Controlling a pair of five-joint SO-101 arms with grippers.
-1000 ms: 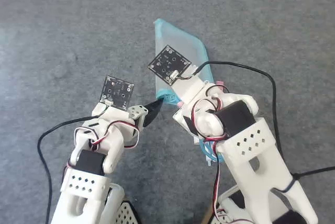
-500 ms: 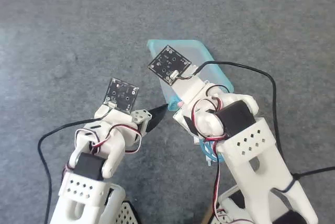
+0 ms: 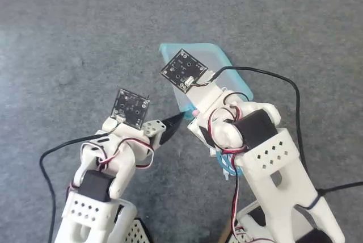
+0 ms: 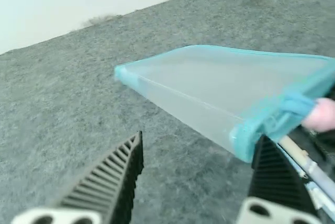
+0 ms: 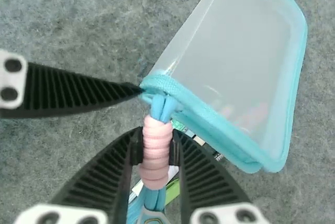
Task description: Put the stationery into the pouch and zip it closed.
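1. Right end effector (image 5: 156, 137): clamped on the pink zipper pull (image 5: 155, 156) at one corner of the pouch (image 5: 235, 72).
2. Pouch: translucent with teal edging, held up by its zipper pull just ahead of the right arm. Coloured items show faintly through its wall.
3. Left end effector (image 4: 193, 177): fingers wide apart, holding nothing. One fingertip (image 5: 73, 96) sits right at the pouch's zipper corner.

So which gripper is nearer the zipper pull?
Right. The right gripper is shut on the pull; the left gripper is open by the pouch corner just beside it.
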